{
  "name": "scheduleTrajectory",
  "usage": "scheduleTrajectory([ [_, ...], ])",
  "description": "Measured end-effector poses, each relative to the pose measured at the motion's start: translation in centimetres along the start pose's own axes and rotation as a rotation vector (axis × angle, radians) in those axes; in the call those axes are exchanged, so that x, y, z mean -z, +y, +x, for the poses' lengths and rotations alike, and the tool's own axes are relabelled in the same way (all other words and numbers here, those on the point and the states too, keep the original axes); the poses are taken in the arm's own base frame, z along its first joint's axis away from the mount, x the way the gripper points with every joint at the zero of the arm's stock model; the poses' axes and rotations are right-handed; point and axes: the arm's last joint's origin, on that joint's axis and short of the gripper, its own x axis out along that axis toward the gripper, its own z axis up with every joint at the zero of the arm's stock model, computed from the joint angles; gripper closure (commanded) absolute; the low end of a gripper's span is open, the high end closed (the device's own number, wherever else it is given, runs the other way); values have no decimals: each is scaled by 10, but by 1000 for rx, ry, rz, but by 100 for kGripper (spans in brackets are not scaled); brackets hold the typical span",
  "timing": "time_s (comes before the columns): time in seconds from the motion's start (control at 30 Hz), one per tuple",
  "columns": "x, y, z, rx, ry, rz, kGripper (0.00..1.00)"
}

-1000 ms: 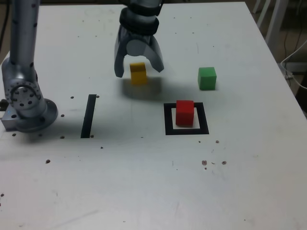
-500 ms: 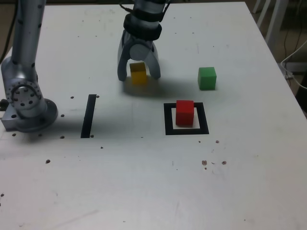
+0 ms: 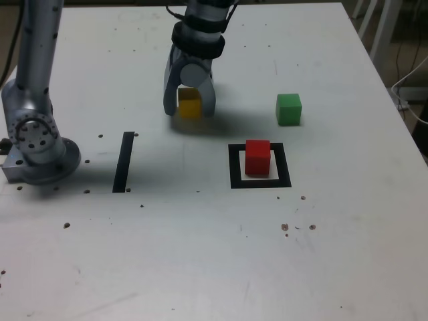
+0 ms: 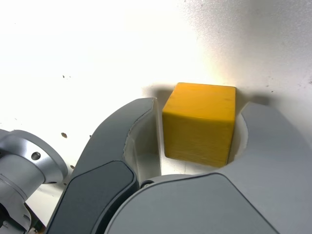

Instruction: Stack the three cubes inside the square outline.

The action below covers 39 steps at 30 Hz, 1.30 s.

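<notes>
- Yellow cube (image 3: 189, 105) sits on the white worktop (image 3: 200, 254) between the jaws of the end effector (image 3: 189, 107); we see them nearly closed around it, one jaw touching a side, the other showing a thin gap in the wrist view, so a firm hold we cannot tell.
- Red cube (image 3: 257, 157) stands inside the square outline (image 3: 234, 167).
- Green cube (image 3: 289, 109) rests apart, toward the exterior view's right.

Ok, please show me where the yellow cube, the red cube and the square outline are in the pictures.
yellow cube (image 4: 200, 124): wrist view, its front face between the jaws.
red cube (image 3: 257, 160): exterior view, its front face.
square outline (image 3: 261, 182): exterior view, the black tape's near side.
</notes>
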Motion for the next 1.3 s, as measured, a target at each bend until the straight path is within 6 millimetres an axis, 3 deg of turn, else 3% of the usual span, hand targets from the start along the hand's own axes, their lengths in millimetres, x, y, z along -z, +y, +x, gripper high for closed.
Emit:
scheduleTrajectory([
  [0.37, 7, -11, -10, -24, -30, 20, 71],
  [0.57, 5, -40, -29, -63, -62, 71, 71],
  [0.93, -6, -112, -68, -124, -111, 165, 71],
  [1.3, -8, -147, -87, -138, -125, 203, 71],
])
